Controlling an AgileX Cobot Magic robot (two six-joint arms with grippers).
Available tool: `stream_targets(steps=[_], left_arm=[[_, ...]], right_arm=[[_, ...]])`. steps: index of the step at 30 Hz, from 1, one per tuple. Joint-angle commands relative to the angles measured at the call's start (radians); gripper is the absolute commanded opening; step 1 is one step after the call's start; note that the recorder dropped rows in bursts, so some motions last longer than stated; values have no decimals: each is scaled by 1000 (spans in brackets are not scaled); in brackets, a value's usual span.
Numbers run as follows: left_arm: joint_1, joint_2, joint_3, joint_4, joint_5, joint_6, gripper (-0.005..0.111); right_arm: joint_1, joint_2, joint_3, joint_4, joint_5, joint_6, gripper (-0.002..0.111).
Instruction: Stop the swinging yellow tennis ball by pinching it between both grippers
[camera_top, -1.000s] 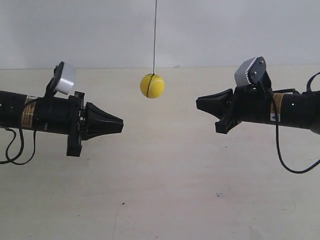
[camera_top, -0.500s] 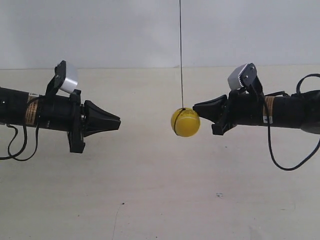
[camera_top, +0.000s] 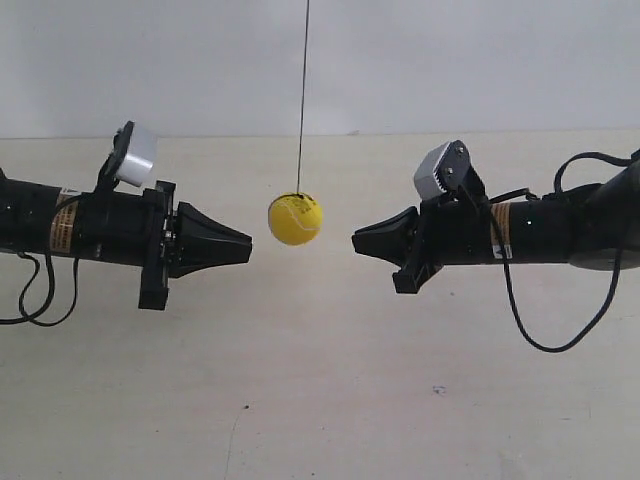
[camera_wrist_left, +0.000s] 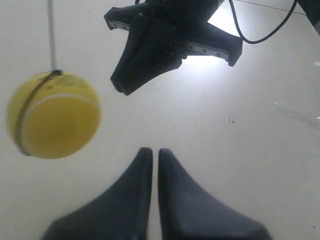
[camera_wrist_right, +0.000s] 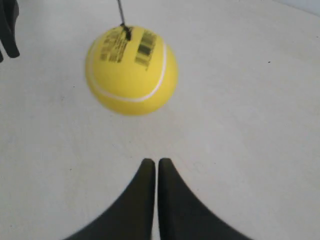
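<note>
1. Since half a second ago, the yellow tennis ball (camera_top: 295, 219) has been swung back off the tip of the arm at the exterior view's right, and that arm has been pushed inward.
2. The ball is hung on its string (camera_top: 302, 100) between both tips, above the bench (camera_top: 320, 400), and is touched by neither; the pinch is not yet made.
3. The left hand (camera_wrist_left: 150, 155) and right hand (camera_wrist_right: 152, 162) are closed to a slit, with nothing held.
4. The ball is blurred in the wrist views, and the string's top is cut off.

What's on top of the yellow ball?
A thin dark string joins the top of the yellow tennis ball, beside black print. Where the string hangs from is out of view.
</note>
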Motion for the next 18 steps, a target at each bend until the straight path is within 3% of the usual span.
stream_targets(steps=[1,18], left_arm=[[-4,3,-4,-11,-16,3,5],[-4,80,-61,-17,-42,-6,5]], right_arm=[[9,2,-4,-4,-6,-5,0],[20,2,-29,-21,58,-22,0]])
